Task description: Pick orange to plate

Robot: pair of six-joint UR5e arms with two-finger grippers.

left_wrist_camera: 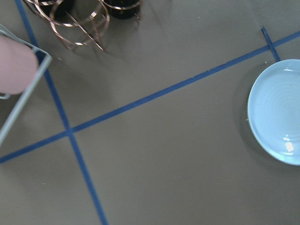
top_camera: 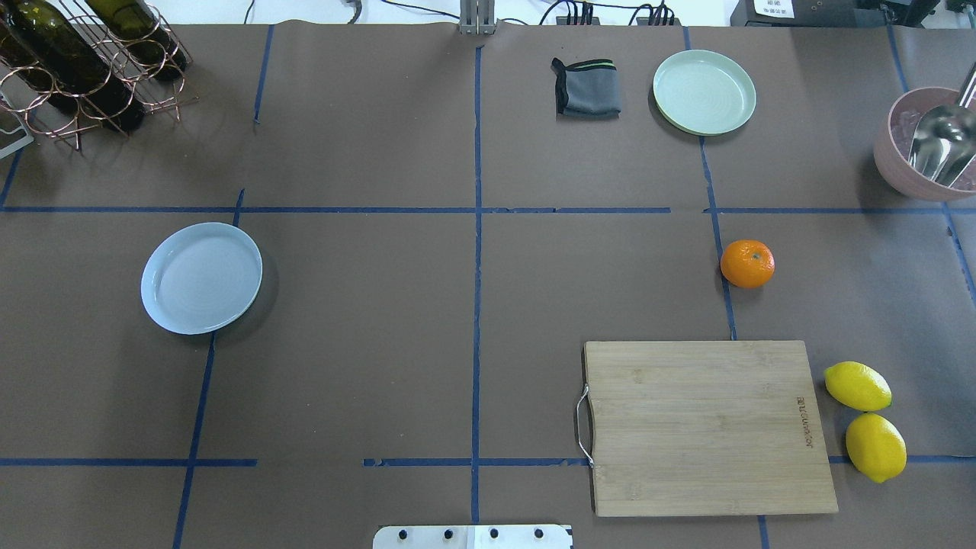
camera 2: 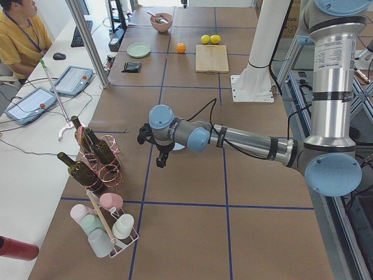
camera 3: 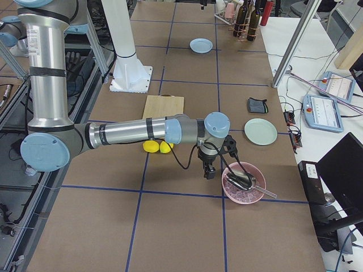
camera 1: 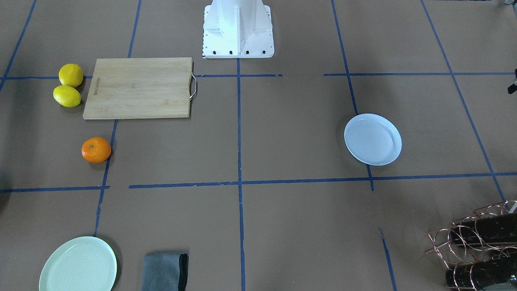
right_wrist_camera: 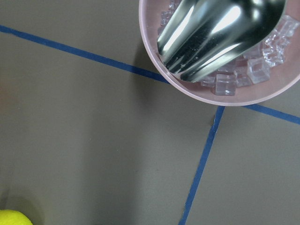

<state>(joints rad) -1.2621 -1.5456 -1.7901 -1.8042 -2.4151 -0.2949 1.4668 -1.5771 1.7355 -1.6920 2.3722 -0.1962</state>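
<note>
The orange (top_camera: 747,264) rests on the brown table beyond the cutting board, also visible as orange (camera 1: 96,150) and orange (camera 2: 181,48). Far from it, across the table, lies the white-blue plate (top_camera: 201,277), bare, seen too as plate (camera 1: 373,139) and plate (left_wrist_camera: 276,112). My left gripper (camera 2: 161,162) hangs above the table beside that plate; it is open. My right gripper (camera 3: 209,171) hangs between the lemons and a pink bowl; it is open too. No fingers show in either wrist view.
A wooden cutting board (top_camera: 705,427) and two lemons (top_camera: 857,386) lie near the orange. A pink bowl (top_camera: 926,145) holds ice and a metal scoop. A mint plate (top_camera: 704,92), a grey cloth (top_camera: 586,88) and a wine rack (top_camera: 84,61) line the far edge.
</note>
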